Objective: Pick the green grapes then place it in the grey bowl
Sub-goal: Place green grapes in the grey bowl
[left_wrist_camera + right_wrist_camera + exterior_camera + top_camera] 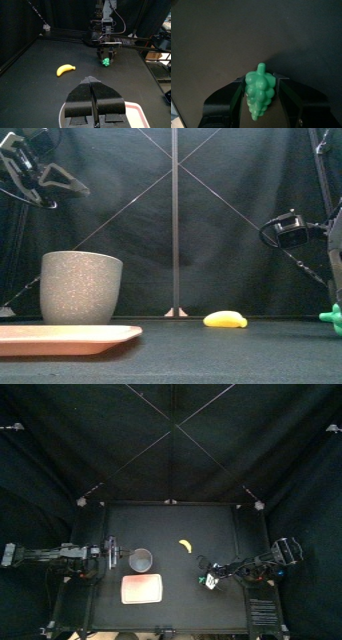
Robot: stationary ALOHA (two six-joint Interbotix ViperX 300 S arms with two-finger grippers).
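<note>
A bunch of green grapes [259, 92] stands stem-up between the two jaws of my right gripper [260, 86], which is shut on it. From above, the grapes [210, 581] sit at the table's right, low over the surface, under the right gripper [211, 573]. The front view catches them [331, 315] at its right edge. The grey speckled cup [140, 562] stands left of centre, tall in the front view [82, 286]. My left gripper [110, 554] rests beside the cup, and its jaws [95, 102] are shut and hold nothing.
A pink tray [142, 589] lies in front of the grey cup, near the table's front edge [67, 336]. A yellow banana [186, 545] lies mid-table between cup and grapes, also visible in the left wrist view [65, 70].
</note>
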